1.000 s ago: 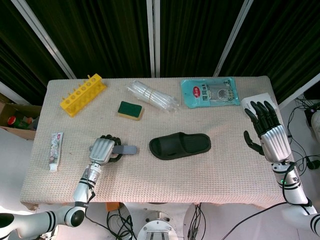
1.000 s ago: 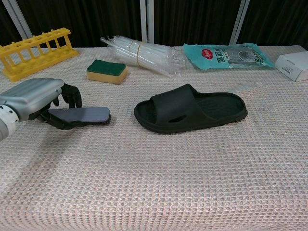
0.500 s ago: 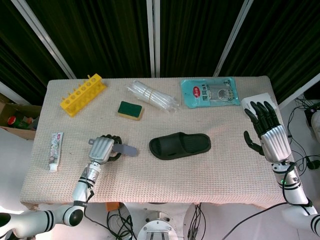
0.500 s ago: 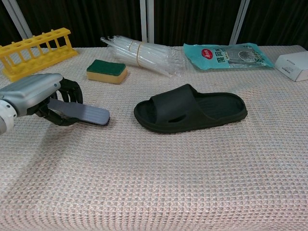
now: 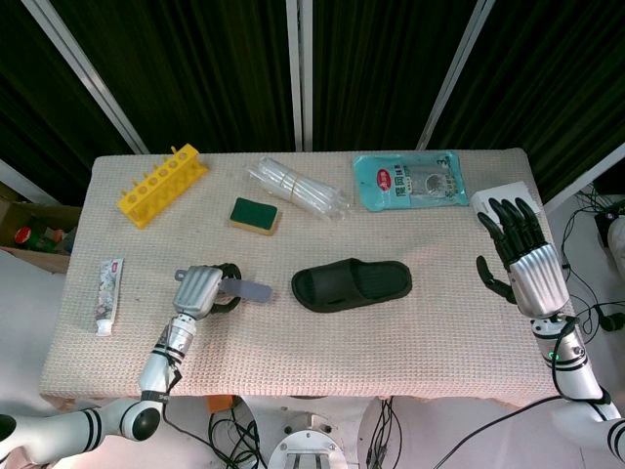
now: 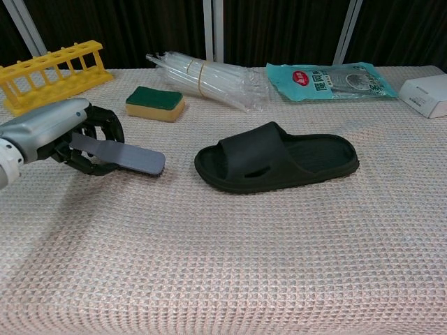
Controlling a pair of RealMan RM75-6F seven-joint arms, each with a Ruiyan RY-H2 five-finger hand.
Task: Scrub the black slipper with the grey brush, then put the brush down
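Black slipper lies flat near the middle of the cloth-covered table, toe end pointing toward the left hand. That hand grasps the grey brush by its handle, the brush head raised off the cloth and well apart from the slipper. At the far side, the right hand rests with fingers spread, holding nothing. A green-topped sponge sits behind the brush.

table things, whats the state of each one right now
brush: held by the left hand, lifted and tilted
slipper: flat on the table, untouched
right hand: holds nothing, fingers spread
sponge: lying green side up
tube rack: upright
toothpaste: lying flat
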